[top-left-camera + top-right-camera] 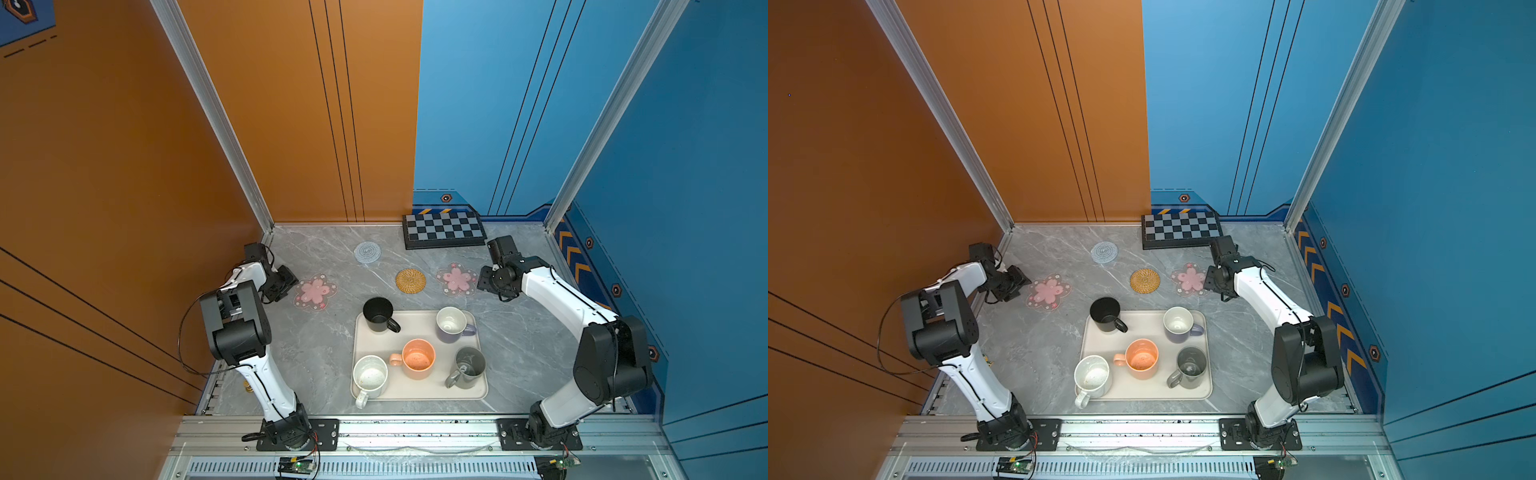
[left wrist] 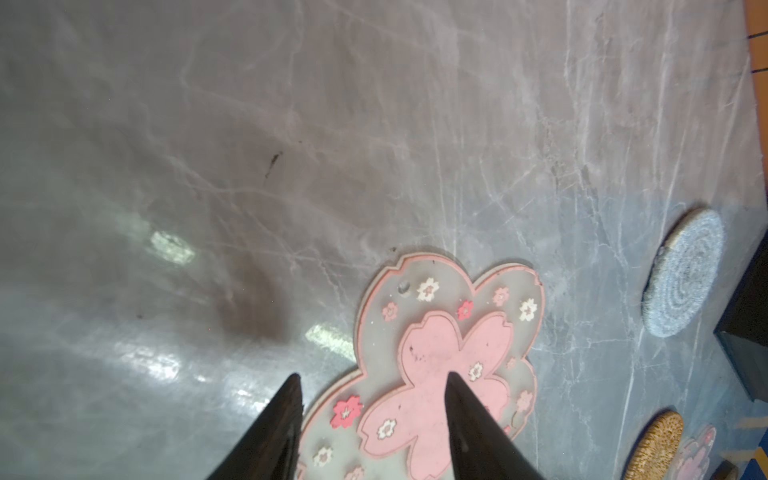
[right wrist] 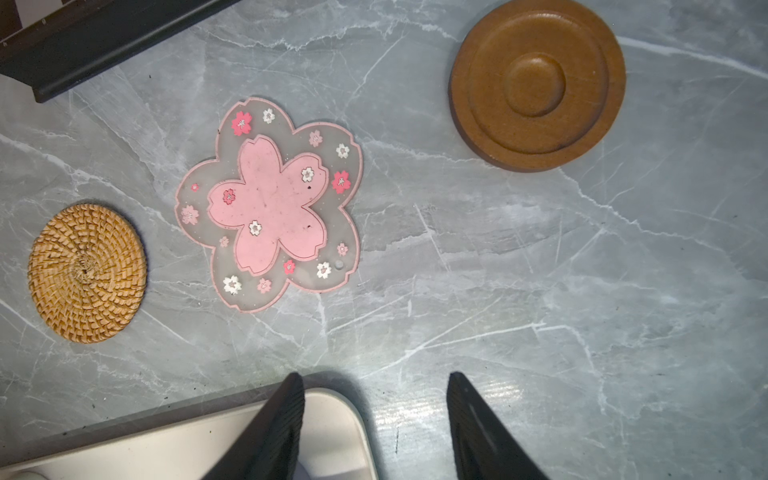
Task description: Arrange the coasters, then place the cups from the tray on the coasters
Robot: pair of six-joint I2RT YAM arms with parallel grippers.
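One brown coaster (image 3: 537, 85) shows in rt wrist only.

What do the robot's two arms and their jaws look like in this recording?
Both the left arm and right arm have white link shells joined by bulky matte-black joint housings, each bolted to a black base plate. A thin black cable loops beside the left arm. In the wrist views the jaws are black, tapering to narrow tips; the right pair shows fine ribbing.
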